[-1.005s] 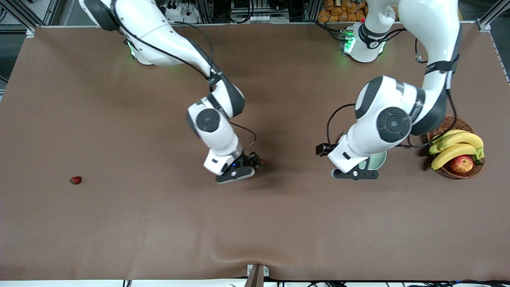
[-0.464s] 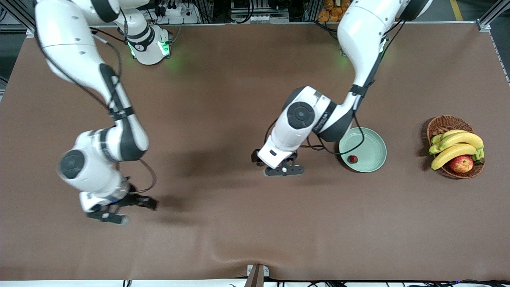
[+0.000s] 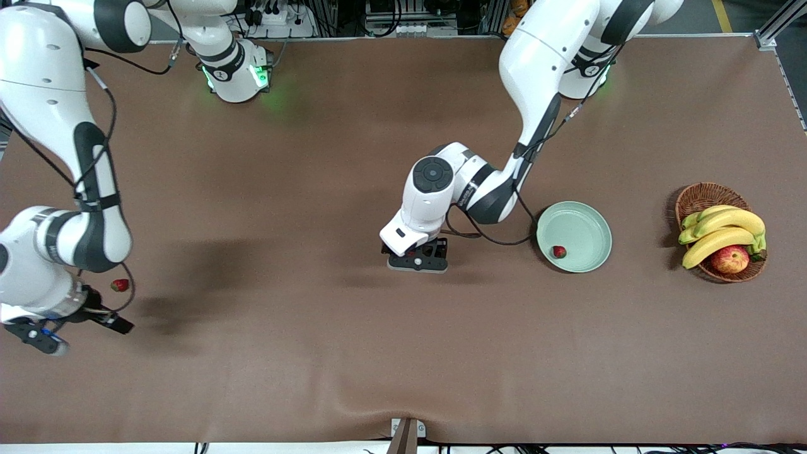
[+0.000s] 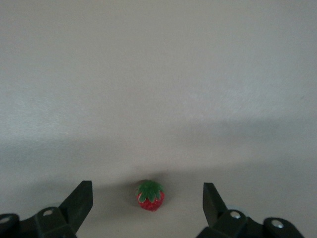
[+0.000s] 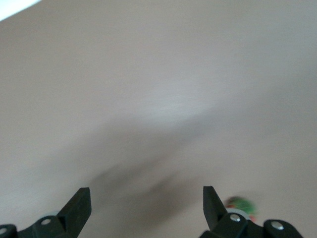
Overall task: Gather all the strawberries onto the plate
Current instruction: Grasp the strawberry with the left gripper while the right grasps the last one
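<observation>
Wicker basket (image 3: 696,197) holding bananas (image 3: 719,230) and apple (image 3: 730,258) beside plate (image 3: 583,217); plate holding one strawberry (image 3: 558,252). Left gripper (image 3: 417,260) hovering near plate, jaws spread over second strawberry (image 4: 150,195); right gripper (image 3: 38,334) well apart from plate, jaws spread beside third strawberry (image 3: 119,285).

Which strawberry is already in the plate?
The strawberry on the plate beside the basket; the other two lie on the table.

brown table (image 3: 353,353) with plate (image 3: 586,221), wicker basket (image 3: 700,197), two loose strawberries (image 3: 119,285) (image 4: 150,195)

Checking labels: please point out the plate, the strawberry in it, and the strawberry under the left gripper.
plate (image 3: 583,224), front view, bare inner floor.
strawberry in plate (image 3: 558,252), front view, red body.
strawberry under left gripper (image 4: 150,196), left wrist view, red body.
</observation>
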### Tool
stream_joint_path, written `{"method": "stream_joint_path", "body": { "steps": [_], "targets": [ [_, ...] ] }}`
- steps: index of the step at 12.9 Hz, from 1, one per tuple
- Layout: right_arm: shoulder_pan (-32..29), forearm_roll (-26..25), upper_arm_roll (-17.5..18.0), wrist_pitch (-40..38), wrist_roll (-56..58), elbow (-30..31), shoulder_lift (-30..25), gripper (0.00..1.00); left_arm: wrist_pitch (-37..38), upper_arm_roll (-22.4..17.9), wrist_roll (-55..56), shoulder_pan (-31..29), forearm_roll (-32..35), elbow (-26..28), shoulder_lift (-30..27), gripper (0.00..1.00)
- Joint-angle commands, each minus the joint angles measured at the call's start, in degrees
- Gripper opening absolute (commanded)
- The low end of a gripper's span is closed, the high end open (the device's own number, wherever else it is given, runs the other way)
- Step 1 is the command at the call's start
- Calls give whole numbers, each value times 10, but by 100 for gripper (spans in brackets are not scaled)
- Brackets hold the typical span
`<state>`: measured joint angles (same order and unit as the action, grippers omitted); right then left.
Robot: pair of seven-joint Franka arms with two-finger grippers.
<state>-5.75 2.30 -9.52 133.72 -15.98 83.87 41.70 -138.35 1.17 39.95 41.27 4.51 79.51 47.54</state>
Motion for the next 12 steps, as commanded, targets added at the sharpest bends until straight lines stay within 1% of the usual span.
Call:
{"method": "stream_joint_path", "body": {
  "steps": [1,2,4,6,7,8,10,11,12],
  "targets": [
    [-43,-9,7,-15,-25,12,-4,100,-21,-12,7,13,36,-17,27,94],
    [-54,-5,7,-18,-40,22,-4,100,-27,-12,8,14,37,-16,30,94],
    [-54,-2,8,-9,-49,59,-4,100,-27,-12,8,21,41,-12,33,93],
    [-56,16,9,-9,-48,74,-4,100,-34,-12,8,21,52,-16,55,90],
    [-57,16,9,-9,-41,81,-4,100,-45,-12,7,20,54,-16,57,90],
    [-55,16,9,-9,-36,87,-4,100,-45,-12,8,20,54,-15,57,86],
    [-50,16,9,-9,-6,94,-5,100,-45,-11,8,21,53,-15,56,68],
    [-53,17,9,-9,35,97,-5,100,-45,-11,8,21,54,-14,56,55],
    [-57,16,9,-8,80,102,-5,100,-45,-11,8,22,55,-13,54,36]
  ]
}}
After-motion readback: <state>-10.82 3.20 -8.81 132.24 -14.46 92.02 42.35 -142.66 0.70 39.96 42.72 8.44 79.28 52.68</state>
